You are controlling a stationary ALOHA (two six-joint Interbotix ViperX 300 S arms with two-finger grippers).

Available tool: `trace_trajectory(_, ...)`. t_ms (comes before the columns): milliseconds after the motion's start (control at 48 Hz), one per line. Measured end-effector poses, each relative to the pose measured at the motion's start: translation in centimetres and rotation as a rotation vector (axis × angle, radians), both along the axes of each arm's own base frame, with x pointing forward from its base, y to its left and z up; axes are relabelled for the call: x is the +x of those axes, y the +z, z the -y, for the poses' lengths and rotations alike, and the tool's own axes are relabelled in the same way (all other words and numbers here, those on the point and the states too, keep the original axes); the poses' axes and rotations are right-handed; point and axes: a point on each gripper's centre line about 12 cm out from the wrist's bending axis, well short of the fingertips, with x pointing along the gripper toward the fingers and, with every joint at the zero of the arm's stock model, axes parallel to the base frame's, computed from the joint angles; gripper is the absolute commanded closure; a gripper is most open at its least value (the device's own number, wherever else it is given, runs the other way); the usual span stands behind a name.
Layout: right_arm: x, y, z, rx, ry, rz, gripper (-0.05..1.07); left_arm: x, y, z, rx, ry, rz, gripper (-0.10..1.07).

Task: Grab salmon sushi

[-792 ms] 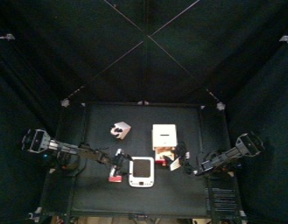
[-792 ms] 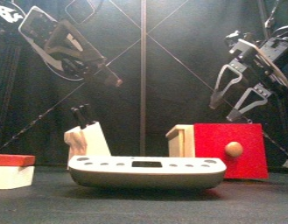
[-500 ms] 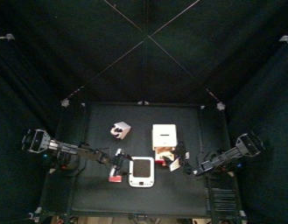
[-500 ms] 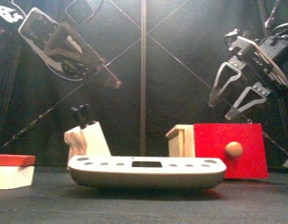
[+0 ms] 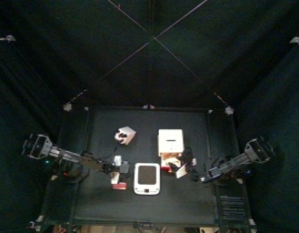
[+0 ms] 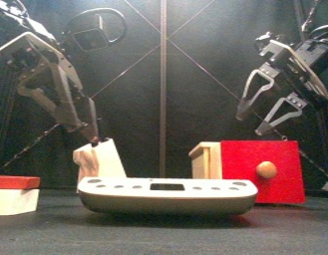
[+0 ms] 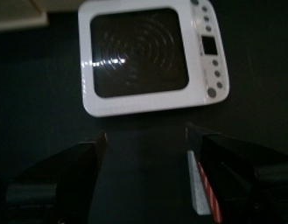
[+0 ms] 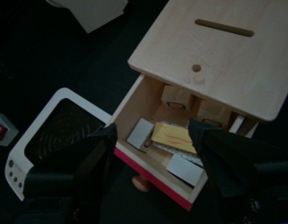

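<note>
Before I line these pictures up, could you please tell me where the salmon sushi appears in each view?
Top view: salmon sushi just left of the white toy cooktop.
Front view: far left on the table, left of the cooktop.
Left wrist view: a thin red-and-white sliver off the cooktop's button side.
Right wrist view: a red scrap cut off at the picture's edge, beside the cooktop.
Shared landmark: the white toy cooktop.
</note>
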Motion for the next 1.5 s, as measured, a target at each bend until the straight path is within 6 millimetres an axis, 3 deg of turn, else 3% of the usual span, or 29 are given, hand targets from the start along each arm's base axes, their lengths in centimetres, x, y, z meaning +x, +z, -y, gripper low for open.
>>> trace_trajectory(292, 0.1, 0.3, 0.0, -0.009, 0.01, 0.009, 0.06, -1.1, -0.6, 1.7, -0.002, 0.007, -0.133, -0.05)
trace_trajectory(500, 0.1, 1.2, 0.1, -0.019, 0.032, 0.048, 0.06, -1.3, -1.1, 2.5, -0.093, 0.104, -0.205, -0.05)
trace_trajectory(833, 0.2, 1.2, -0.1, -0.008, 0.055, 0.051, 0.06, -2.3, -4.2, 4.6, -0.073, 0.111, -0.329, -0.05)
trace_trajectory(1250, 0.2, 1.2, -0.2, -0.002, 0.053, 0.05, 0.06, -2.3, -6.6, 4.3, 0.013, 0.117, -0.377, -0.03)
trace_trajectory(1500, 0.2, 1.2, -0.2, -0.003, 0.053, 0.048, 0.06, -2.3, -6.8, 4.7, 0.06, 0.095, -0.405, 0.1)
